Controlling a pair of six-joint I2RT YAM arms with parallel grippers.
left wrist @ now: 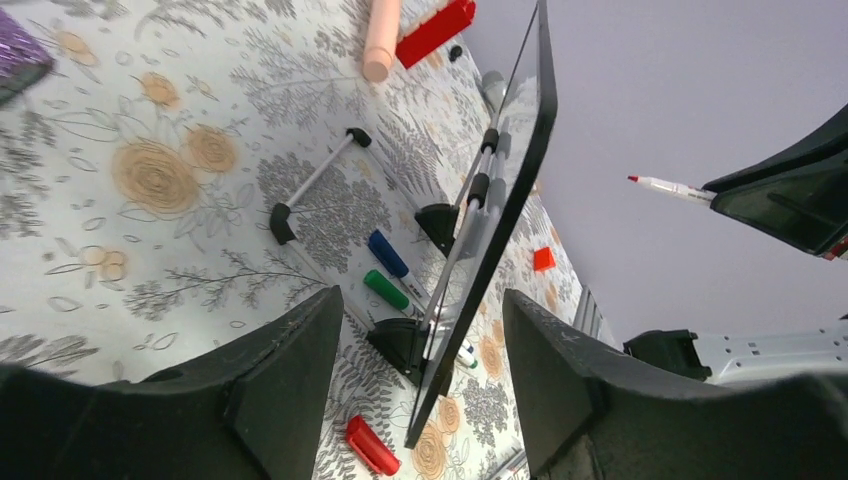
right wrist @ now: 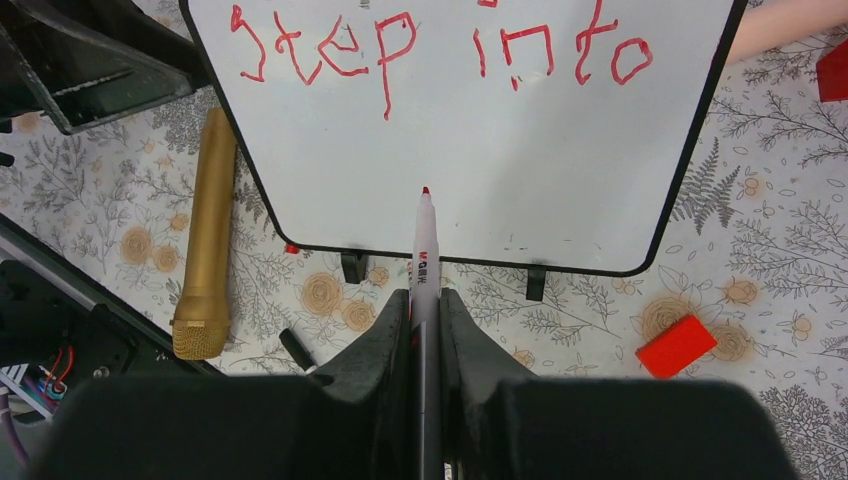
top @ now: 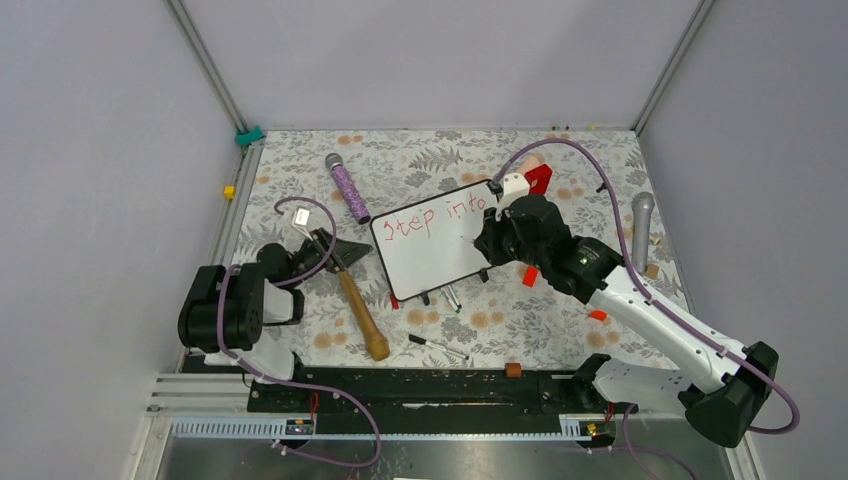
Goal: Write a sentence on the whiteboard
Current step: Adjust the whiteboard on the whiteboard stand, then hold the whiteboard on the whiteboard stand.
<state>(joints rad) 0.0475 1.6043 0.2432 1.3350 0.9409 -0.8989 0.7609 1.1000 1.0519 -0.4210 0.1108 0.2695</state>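
Observation:
The whiteboard stands tilted on its small black feet mid-table. Its face carries red lettering reading "step into" in one line across the top, and the lower part is blank. My right gripper is shut on a red marker. The marker's tip points at the blank area below the words, and in the left wrist view the marker is clear of the board. My left gripper is open with the board's edge between its fingers; it sits at the board's left side.
A gold microphone lies left of the board. A purple microphone lies behind it and a grey one at the right. Red blocks, a black pen, and blue and green markers lie around the board.

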